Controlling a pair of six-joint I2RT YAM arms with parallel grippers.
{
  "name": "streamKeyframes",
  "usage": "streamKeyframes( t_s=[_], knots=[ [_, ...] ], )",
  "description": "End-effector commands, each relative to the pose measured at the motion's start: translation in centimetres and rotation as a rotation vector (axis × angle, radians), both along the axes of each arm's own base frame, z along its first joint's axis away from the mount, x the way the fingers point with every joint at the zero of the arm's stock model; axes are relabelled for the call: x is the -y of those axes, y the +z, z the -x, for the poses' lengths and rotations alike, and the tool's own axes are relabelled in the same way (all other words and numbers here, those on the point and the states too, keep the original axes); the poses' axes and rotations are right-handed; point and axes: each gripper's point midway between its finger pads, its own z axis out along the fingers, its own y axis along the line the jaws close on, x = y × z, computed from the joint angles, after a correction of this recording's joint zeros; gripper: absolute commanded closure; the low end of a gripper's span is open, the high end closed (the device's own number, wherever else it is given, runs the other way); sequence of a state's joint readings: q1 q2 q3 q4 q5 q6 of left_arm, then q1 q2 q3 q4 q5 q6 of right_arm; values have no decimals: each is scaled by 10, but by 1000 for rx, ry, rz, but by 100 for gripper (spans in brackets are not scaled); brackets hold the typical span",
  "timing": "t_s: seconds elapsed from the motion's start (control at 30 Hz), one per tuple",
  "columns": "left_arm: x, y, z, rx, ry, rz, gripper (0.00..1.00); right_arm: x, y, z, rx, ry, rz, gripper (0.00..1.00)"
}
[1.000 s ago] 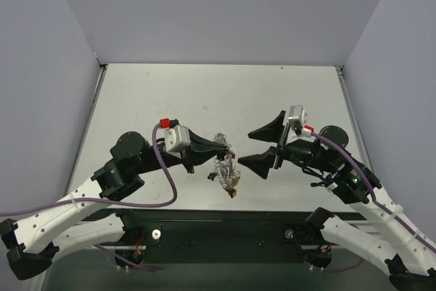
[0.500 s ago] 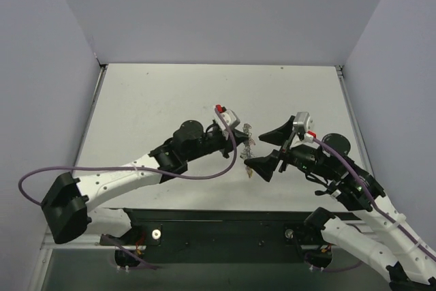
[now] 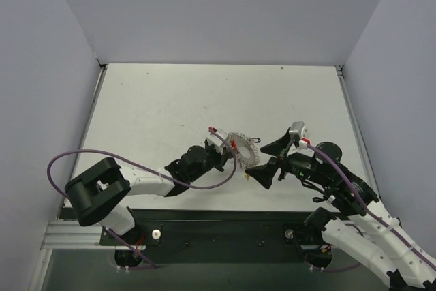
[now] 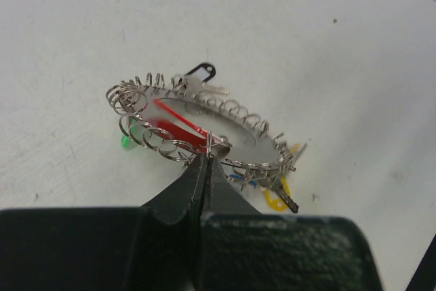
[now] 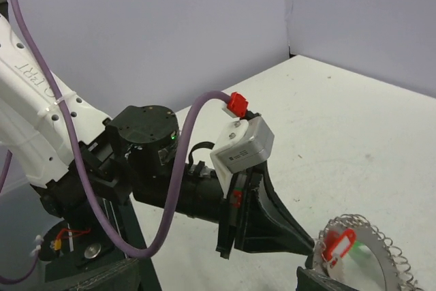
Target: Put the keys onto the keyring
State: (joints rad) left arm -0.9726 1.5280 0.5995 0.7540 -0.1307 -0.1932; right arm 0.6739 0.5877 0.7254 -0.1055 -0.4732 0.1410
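**Left wrist view.** Your left gripper (image 4: 206, 153) has its fingers pressed together, pinching the near rim of the keyring (image 4: 238, 109) at their very tips. The coiled wire hoop extends away from the tips, tilted, over the white table (image 4: 327, 46). A red key (image 4: 178, 122) lies across the inside of the hoop just beyond the tips. A green key head (image 4: 125, 142) shows to their left, and a blue key (image 4: 238, 178) and a yellow key (image 4: 275, 200) sit to their right under the rim. Whether each key is threaded on the wire cannot be told.

**Top view.** Your right gripper (image 3: 255, 161) has its fingers spread wide, with nothing between them. The keyring (image 3: 245, 144) sits just beside its fingertips, towards the left gripper (image 3: 233, 150).
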Motion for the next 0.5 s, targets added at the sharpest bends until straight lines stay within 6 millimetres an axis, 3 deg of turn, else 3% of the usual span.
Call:
streamKeyframes(
  t_s=[0.0,0.03,0.07,0.23,0.37,0.47],
  knots=[
    [-25,19,1,25,120,117,100,-5,-2,5,-30,26,-47,2],
    [-31,28,3,37,128,132,100,-6,-4,6,-35,31,-48,2],
    [-40,18,6,26,141,106,100,-8,-7,7,-47,40,-50,2],
    [-64,17,15,13,185,60,95,-11,-14,6,-68,54,-42,2],
    [-70,12,24,-1,165,30,69,-12,-17,6,-71,59,-38,2],
    [-73,9,28,-18,163,9,62,-12,-17,6,-71,60,-40,2]
  ],
)
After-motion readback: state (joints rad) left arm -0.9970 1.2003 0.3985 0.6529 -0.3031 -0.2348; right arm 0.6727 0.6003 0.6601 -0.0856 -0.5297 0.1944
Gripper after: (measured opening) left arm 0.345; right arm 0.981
